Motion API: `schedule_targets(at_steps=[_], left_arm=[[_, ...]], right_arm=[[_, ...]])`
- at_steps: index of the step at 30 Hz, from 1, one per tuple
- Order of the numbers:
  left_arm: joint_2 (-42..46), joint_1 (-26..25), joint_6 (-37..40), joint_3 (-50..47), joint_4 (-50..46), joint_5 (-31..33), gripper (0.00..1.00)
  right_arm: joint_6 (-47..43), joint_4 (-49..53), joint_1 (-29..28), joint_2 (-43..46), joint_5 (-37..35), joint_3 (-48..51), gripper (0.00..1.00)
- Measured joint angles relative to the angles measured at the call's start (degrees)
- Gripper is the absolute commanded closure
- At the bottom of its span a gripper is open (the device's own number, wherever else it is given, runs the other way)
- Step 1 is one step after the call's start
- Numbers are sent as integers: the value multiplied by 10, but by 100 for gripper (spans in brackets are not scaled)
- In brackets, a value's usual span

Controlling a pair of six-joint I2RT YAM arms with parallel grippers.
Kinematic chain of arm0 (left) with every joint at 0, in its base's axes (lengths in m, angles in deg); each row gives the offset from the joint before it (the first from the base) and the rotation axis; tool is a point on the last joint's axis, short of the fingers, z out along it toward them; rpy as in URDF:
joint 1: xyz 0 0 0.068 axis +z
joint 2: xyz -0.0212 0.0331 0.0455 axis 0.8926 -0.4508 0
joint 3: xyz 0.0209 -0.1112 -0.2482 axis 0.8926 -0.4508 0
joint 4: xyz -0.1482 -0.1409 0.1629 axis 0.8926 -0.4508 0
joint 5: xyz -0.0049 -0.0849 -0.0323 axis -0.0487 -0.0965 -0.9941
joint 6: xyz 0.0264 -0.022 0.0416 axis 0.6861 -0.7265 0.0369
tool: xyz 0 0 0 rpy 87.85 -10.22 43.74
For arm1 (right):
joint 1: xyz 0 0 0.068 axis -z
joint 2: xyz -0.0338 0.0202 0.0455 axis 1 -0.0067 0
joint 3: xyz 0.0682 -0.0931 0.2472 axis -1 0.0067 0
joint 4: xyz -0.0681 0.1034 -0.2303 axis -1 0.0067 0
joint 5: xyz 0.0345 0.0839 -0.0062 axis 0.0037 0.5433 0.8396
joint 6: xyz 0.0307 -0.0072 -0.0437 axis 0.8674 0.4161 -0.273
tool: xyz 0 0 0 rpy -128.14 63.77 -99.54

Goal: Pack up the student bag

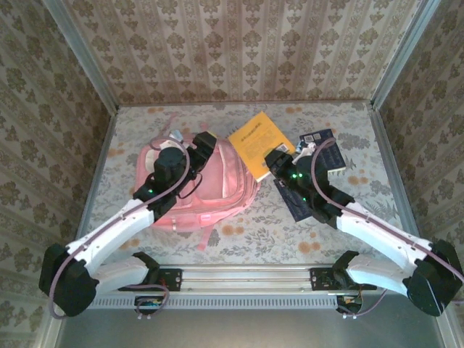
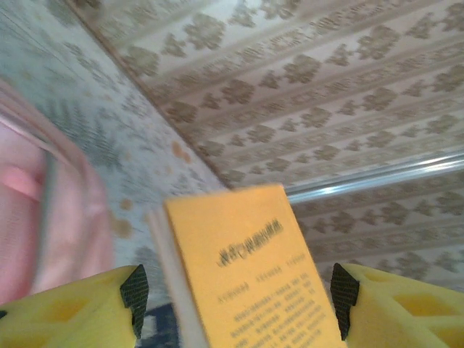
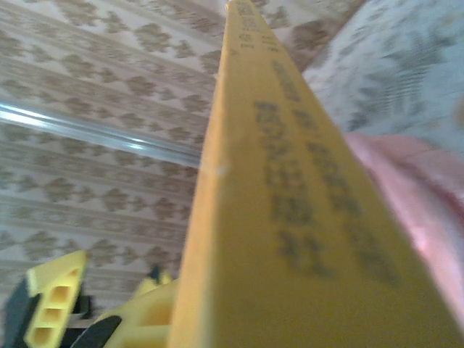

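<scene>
On the left half of the desk (image 1: 261,235) your student bag (image 1: 214,192) lies flat, with your left tool (image 1: 205,146) poised over its far right corner. That tool's jaws stand wide apart and grip nothing; the yellow book (image 1: 255,138) shows just ahead of them. Your right tool (image 1: 278,161) is clamped on the book's near right edge and holds it tilted, just beside the bag. A dark booklet (image 1: 323,151) lies on the desk to the right, partly under that arm.
</scene>
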Motion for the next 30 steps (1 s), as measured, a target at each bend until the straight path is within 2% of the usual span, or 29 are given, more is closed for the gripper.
schedule_targets(at_steps=[6, 10, 14, 19, 23, 30], left_arm=[[8, 43, 96, 17, -136, -18, 26], [-49, 57, 147, 48, -176, -63, 31], [-139, 60, 190, 93, -189, -132, 43], [-229, 59, 215, 120, -179, -215, 54], [-254, 59, 218, 120, -174, -249, 57], [-271, 58, 224, 120, -162, -271, 61]], right_arm=[[-90, 146, 49, 84, 5, 3, 100], [-129, 194, 103, 129, 52, 15, 100], [-153, 235, 132, 163, 79, 36, 100], [-173, 269, 139, 176, 110, 52, 100], [-179, 284, 140, 177, 124, 63, 100], [-185, 290, 144, 177, 135, 71, 100]])
